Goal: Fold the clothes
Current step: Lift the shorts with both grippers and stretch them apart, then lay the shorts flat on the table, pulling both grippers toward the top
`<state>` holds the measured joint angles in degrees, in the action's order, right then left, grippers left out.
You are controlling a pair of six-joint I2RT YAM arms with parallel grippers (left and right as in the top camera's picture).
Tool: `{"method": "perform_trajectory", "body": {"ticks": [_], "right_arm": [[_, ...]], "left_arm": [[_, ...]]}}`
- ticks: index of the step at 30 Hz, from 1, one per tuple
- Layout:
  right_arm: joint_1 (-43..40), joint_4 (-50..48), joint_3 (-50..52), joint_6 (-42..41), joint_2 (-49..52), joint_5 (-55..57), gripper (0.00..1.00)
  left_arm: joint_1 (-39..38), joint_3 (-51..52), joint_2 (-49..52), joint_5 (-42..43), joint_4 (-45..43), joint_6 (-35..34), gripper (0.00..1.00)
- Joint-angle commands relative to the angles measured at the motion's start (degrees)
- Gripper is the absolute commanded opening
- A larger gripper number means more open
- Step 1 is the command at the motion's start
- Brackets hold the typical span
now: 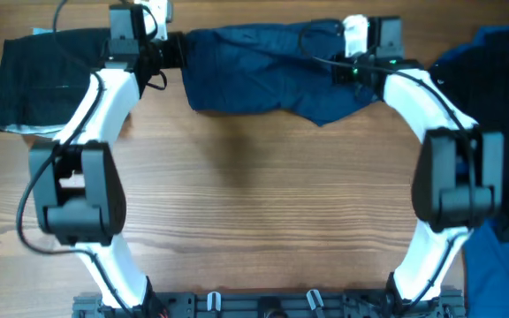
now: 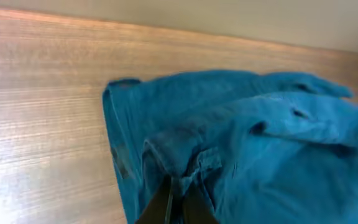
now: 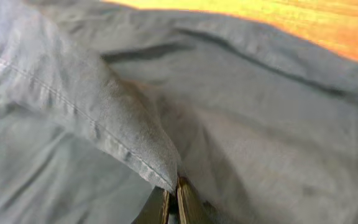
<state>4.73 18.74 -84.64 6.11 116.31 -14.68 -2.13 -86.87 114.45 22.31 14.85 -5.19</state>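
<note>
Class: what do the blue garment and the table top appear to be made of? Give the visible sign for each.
Blue garment: woven cloth, probably cotton, denim-like and matte; it creases softly and shows a stitched hem. Table top: wood or wood-look laminate, smooth with slight sheen; straight grain lines, but the pictures cannot settle which.

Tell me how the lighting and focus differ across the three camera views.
Overhead: even light, sharp, the shorts dark navy. Left wrist: slightly soft, fabric looks teal, glare on the table. Right wrist: fabric washed-out grey, wood oversaturated orange.
</note>
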Motion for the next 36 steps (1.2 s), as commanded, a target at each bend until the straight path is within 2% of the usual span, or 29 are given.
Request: {"method": "perform_trajectory", "body": {"ticks": [1, 4, 9, 14, 18, 21, 26, 32, 36], "right_arm": [[-0.1, 8.9, 0.1, 3.1, -10.6, 0.5, 0.04], [-0.1, 20.5, 0.1, 3.2, -16.7, 0.6, 0.04], [-0.1, 37.1, 0.1, 5.9, -19.3, 1.0, 0.04], [-0.1, 46.5, 0.1, 5.2, -19.3, 1.0, 0.04], [-0.1, 52.7, 0.1, 3.1, -19.3, 1.0, 0.04], [-0.1, 55.6, 0.5, 2.5, -19.3, 1.0, 0.04], [-0.1, 56.0, 6.7, -0.3, -19.2, 1.0, 0.04], [-0.1, 55.9, 14.3, -7.5, -19.2, 7.6, 0.05], [-0.1, 55.8, 14.9, -7.8, -19.2, 7.9, 0.06]], "left_arm": [[0.3, -0.9, -7.2, 0.9, 7.5, 0.1, 0.04], [0.3, -0.9, -9.1, 0.9, 16.8, 0.3, 0.04], [0.3, -0.9, -9.3, 0.9, 33.0, 0.3, 0.04], [-0.8, -0.9, -11.9, 0.8, 42.6, 0.3, 0.04], [-2.7, -0.9, -18.2, 0.8, 49.0, 0.3, 0.04], [-4.7, -0.9, -19.2, 0.6, 53.3, 0.3, 0.04], [-8.3, 2.1, -18.9, -3.8, 58.7, 0.1, 0.04], [-10.0, 5.2, -18.9, -3.6, 65.1, -1.7, 0.04], [-14.1, 5.8, -18.9, -2.2, 70.1, -2.3, 0.04]]}}
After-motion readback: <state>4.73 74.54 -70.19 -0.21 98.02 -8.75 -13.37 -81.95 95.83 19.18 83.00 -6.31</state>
